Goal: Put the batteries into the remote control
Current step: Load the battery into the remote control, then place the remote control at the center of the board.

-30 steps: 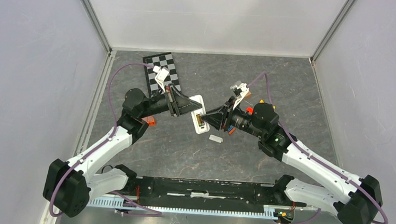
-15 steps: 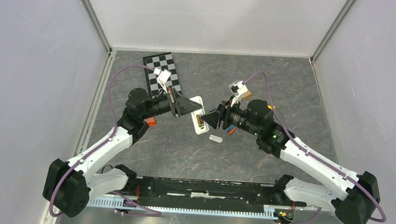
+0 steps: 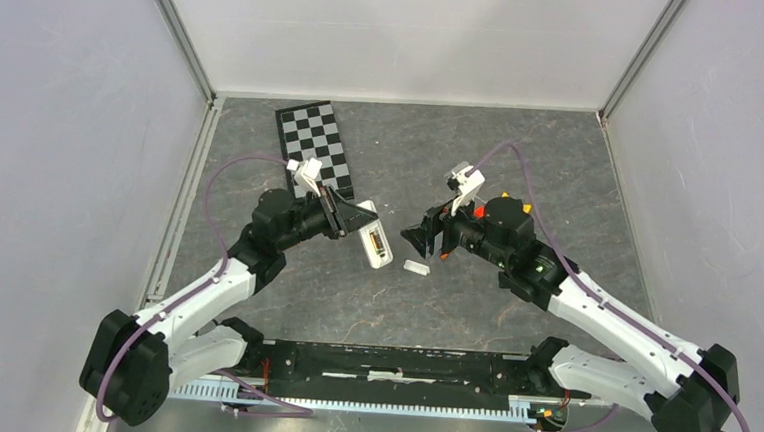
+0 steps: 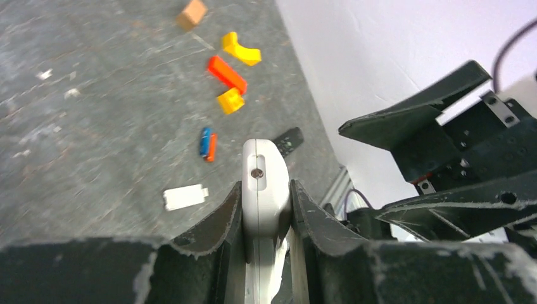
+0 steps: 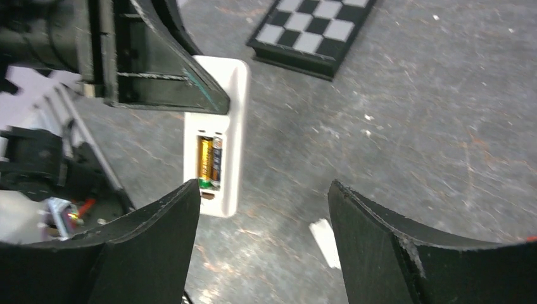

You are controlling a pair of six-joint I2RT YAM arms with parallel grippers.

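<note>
Left gripper (image 4: pixel 266 190) first: it's clamped on the front and back of the white remote (image 5: pixel 234 120), holding it off the table (image 4: pixel 95 126) with the open bay facing up. My right gripper (image 5: pixel 263 196) sits just in front of that bay, jaws wide apart, nothing between them.

In the bay there are two batteries (image 5: pixel 209 161) side by side, one gold, one dark. They look seated to me. The near end of the bay is right at my finger's edge though, so I can't swear both contacts are home.

My read: the loading is basically done, and the job now is getting clear without undoing it. I'd pull the right arm straight back away from the remote rather than sweeping sideways, since a finger could flick a cell out. The left clamp shouldn't loosen or tilt, because nothing covers those cells yet.

Further out, the white cover (image 4: pixel 183 197) lies flat on the table just below the remote. It's thin, so I'd come down on its long edges and pinch gently, or it'll skid. A blue and an orange spare (image 4: pixel 207 144) lie together just past it, with the chunky coloured blocks (image 4: pixel 228 73) farther on. The bay looks full, so I'd leave all those alone.
</note>
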